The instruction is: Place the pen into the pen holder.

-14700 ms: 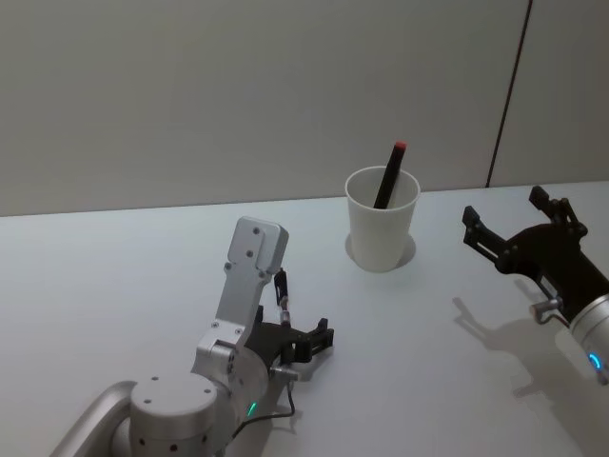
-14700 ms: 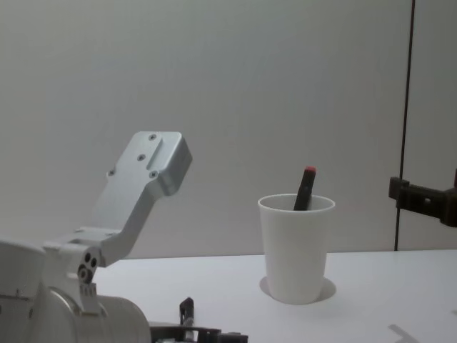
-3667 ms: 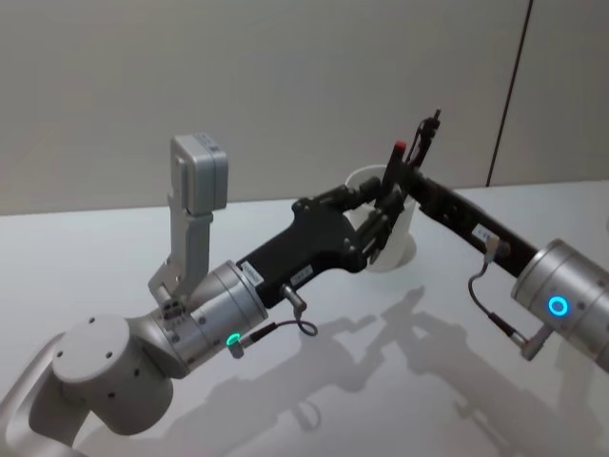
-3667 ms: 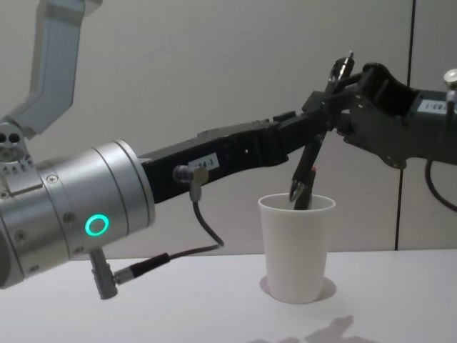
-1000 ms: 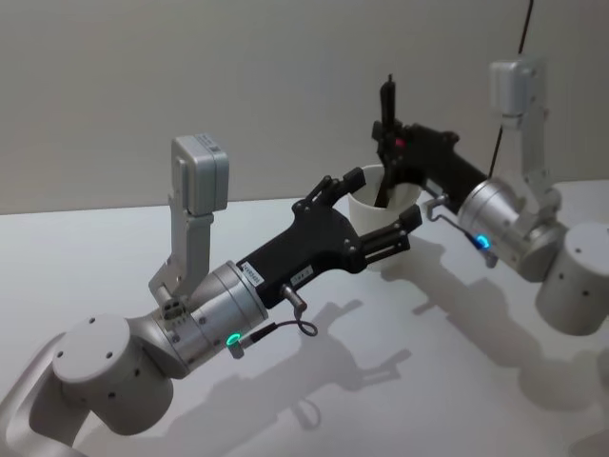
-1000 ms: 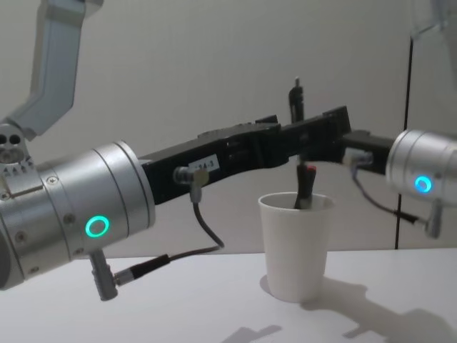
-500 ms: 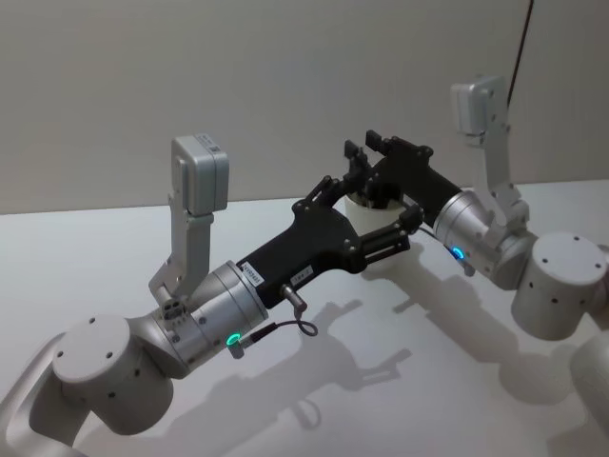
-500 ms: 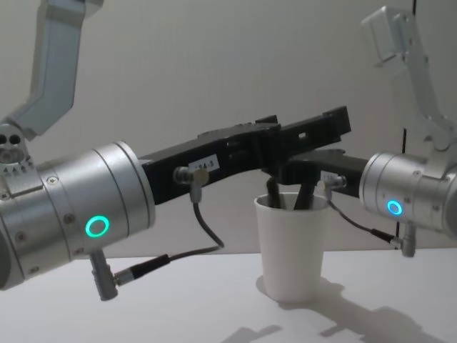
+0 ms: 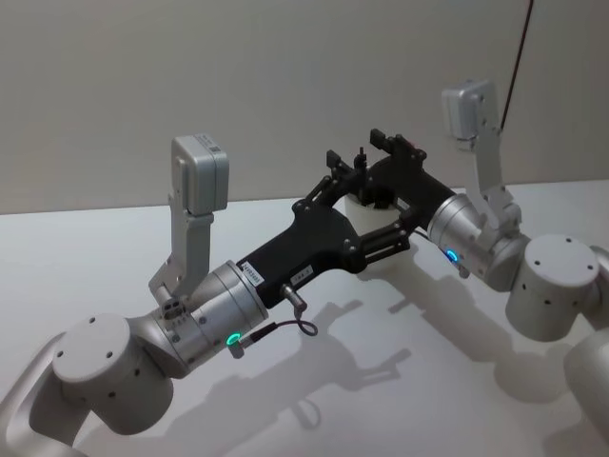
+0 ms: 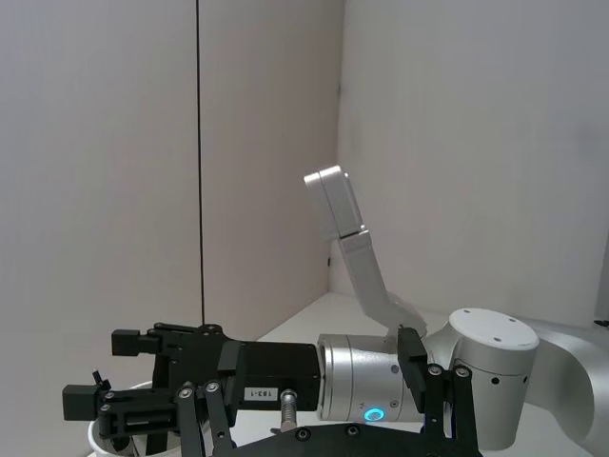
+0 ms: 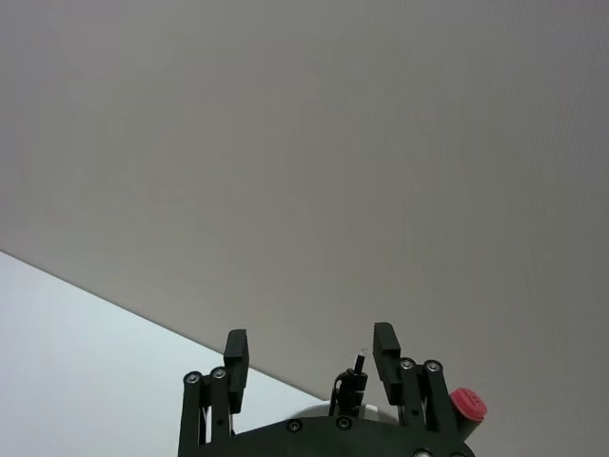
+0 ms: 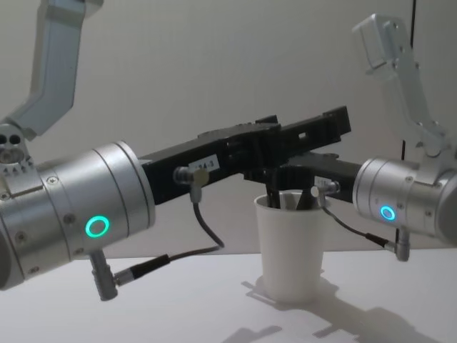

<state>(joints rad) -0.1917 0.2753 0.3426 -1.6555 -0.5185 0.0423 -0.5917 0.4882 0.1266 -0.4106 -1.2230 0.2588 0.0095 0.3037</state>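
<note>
Head view first: the white cup (image 9: 373,202) sits on the white table (image 9: 114,276) toward the back, near the wall, and it's mostly hidden behind the two arms. The left gripper (image 9: 366,214) reaches in from the lower left with its fingers spread wide, higher than the cup, not squeezing it. The right gripper (image 9: 366,155) comes in from the right and sits just above the cup's rim, fingers apart with the pen's thin dark end between them.

Left wrist view: you get the rim of the cup (image 10: 96,440) in a bottom corner, and the right gripper (image 10: 105,371) parked right over it, its two black fingers open with a clear gap.

Right wrist view: the right gripper (image 11: 306,349) looks out at the wall with its fingers spread wide. The red-capped end of a pen (image 11: 467,404) pokes out just beside one finger, and a thin dark tip sticks up between the fingers.

Chest view: the cup (image 12: 289,246) stands upright on the table (image 12: 178,300), with dark pen ends (image 12: 273,197) poking out over the rim, so the pen is in the cup. The left gripper's fingers (image 12: 325,125) run across just above and behind the rim, and the right gripper's black body sits right at the rim from the right side.
</note>
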